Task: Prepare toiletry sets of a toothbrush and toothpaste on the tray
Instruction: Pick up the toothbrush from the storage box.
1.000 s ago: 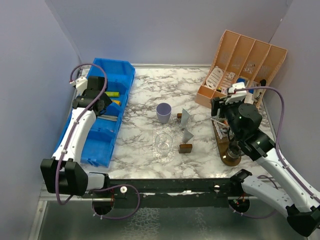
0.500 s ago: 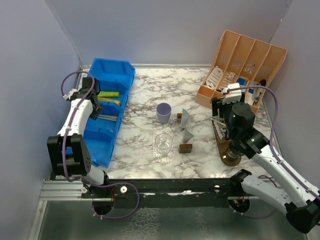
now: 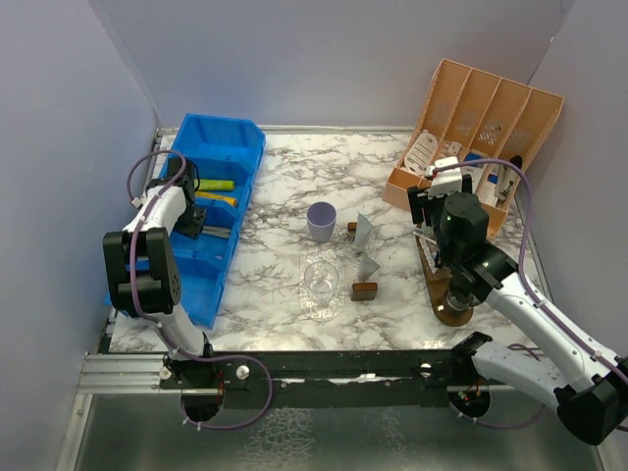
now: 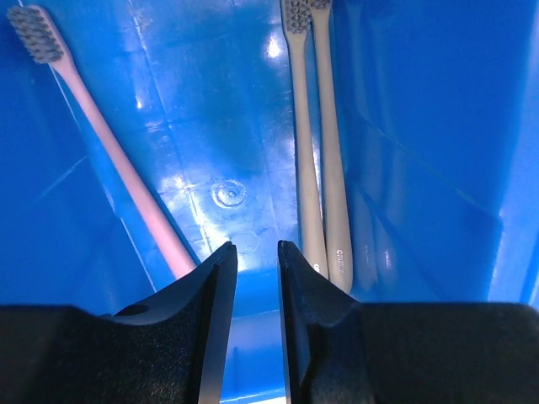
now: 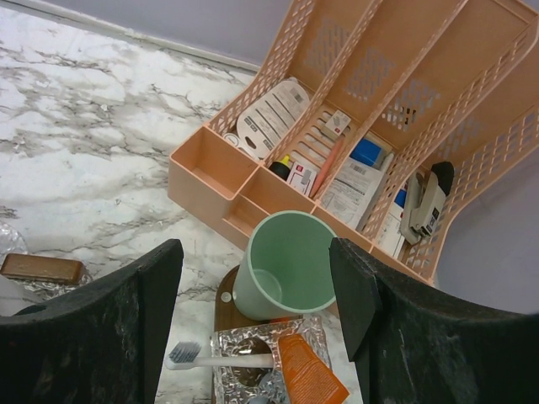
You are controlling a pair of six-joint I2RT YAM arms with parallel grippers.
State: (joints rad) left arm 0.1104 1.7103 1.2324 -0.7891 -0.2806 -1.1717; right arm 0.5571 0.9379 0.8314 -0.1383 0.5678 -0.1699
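Left jaws narrowed, pink toothbrush (image 4: 118, 162) just outside them.

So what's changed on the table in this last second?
The left fingers swung down into the blue bin and narrowed to a slit, gripping nothing visible. The right fingers edged slightly left, open. The lilac cup and clear cup stayed put.

a robot test cell — plain walls (image 3: 343, 59) boxing in a marble-patterned table (image 3: 285, 191).

Glossy plastic bin (image 4: 404, 126), matt mint cup (image 5: 286, 261)
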